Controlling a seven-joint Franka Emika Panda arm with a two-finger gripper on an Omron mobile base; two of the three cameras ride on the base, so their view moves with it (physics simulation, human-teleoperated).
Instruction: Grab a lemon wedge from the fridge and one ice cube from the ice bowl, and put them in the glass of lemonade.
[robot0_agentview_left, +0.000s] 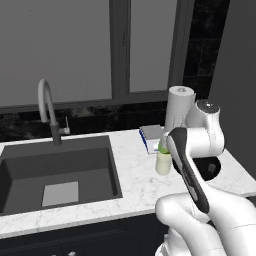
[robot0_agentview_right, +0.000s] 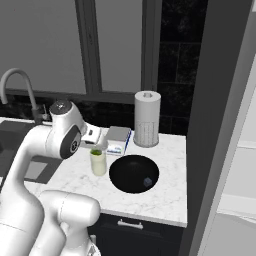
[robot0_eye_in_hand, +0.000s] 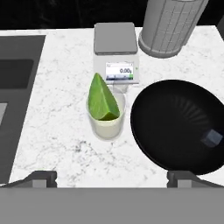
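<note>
The glass of lemonade (robot0_eye_in_hand: 106, 127) stands on the white marble counter, with the green-yellow lemon wedge (robot0_eye_in_hand: 103, 99) resting in it, tip up above the rim. My gripper (robot0_eye_in_hand: 113, 177) hangs open above the glass with nothing between its fingers. To the right of the glass sits the black ice bowl (robot0_eye_in_hand: 175, 118) holding one ice cube (robot0_eye_in_hand: 213, 137). From the right base view, glass (robot0_agentview_right: 98, 162), wedge (robot0_agentview_right: 95, 152), bowl (robot0_agentview_right: 131, 172) and cube (robot0_agentview_right: 147, 182) all show. The grey fridge (robot0_agentview_right: 220, 125) rises at the right. My arm partly covers the glass (robot0_agentview_left: 163, 162) in the left base view.
A small scale (robot0_eye_in_hand: 115, 50) stands behind the glass, and a paper towel roll (robot0_eye_in_hand: 170, 26) behind the bowl. The dark sink (robot0_agentview_left: 55, 170) with its curved faucet (robot0_agentview_left: 47, 110) lies to the left. The counter's front edge runs well away from my hand.
</note>
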